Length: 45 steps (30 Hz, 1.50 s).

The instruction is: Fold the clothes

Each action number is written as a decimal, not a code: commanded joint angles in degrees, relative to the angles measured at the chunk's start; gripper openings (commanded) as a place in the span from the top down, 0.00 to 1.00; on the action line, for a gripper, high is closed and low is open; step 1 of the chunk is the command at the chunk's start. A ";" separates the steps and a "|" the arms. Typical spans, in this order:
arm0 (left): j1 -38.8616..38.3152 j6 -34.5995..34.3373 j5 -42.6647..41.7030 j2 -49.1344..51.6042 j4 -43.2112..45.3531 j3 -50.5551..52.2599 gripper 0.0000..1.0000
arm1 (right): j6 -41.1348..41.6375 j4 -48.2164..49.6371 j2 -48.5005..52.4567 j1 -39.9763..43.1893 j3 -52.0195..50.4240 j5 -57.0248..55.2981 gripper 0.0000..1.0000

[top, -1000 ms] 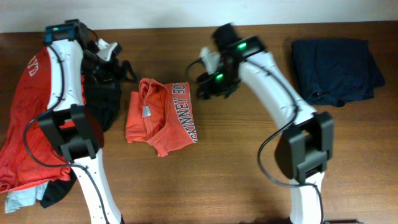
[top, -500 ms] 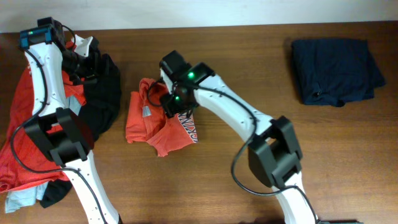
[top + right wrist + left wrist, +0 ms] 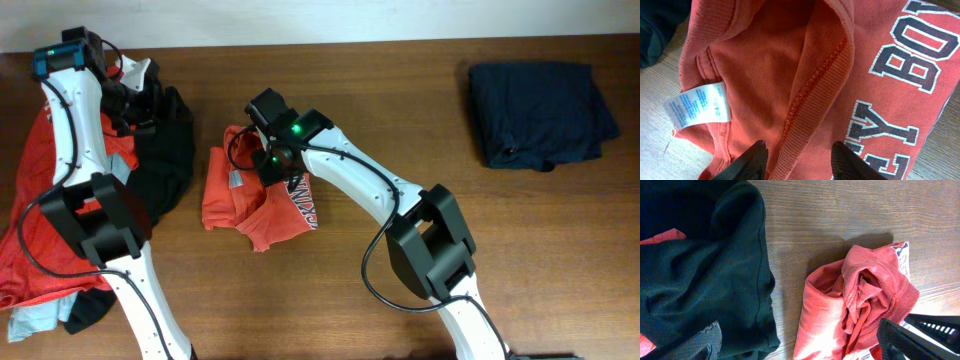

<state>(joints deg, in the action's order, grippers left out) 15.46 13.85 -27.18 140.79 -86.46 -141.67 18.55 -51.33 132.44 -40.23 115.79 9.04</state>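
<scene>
At the front left corner of the table, a pale grey-blue garment pokes out beside 1 spread orange-red T-shirt. Mid-table lies the 2nd, a bunched orange-red T-shirt. The right gripper is over its collar. Overhead, the wrist hides the jaws. The wrist view shows them apart, astride the ribbed seam and empty, near a white label. Farther back, the left gripper hovers over the black garment. Its own camera shows the fingers spread wide and holding nothing. The folded navy garment lies far right.
</scene>
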 commanded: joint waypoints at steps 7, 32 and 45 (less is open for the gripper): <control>0.09 -0.55 2.62 -2.08 0.11 -1.27 0.01 | 1.51 0.24 3.15 -0.44 -0.13 1.88 0.67; 0.09 -0.55 2.58 -2.08 0.76 -1.33 0.01 | 1.90 -0.70 7.52 -7.98 15.56 0.81 0.75; 0.09 -0.55 2.60 -2.08 0.76 -1.33 0.01 | -0.33 -6.51 1.07 -4.85 15.69 -0.96 0.17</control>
<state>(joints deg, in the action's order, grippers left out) 15.46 13.80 -24.80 140.79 -85.84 -141.67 19.27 -57.21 139.79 -48.18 130.39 9.76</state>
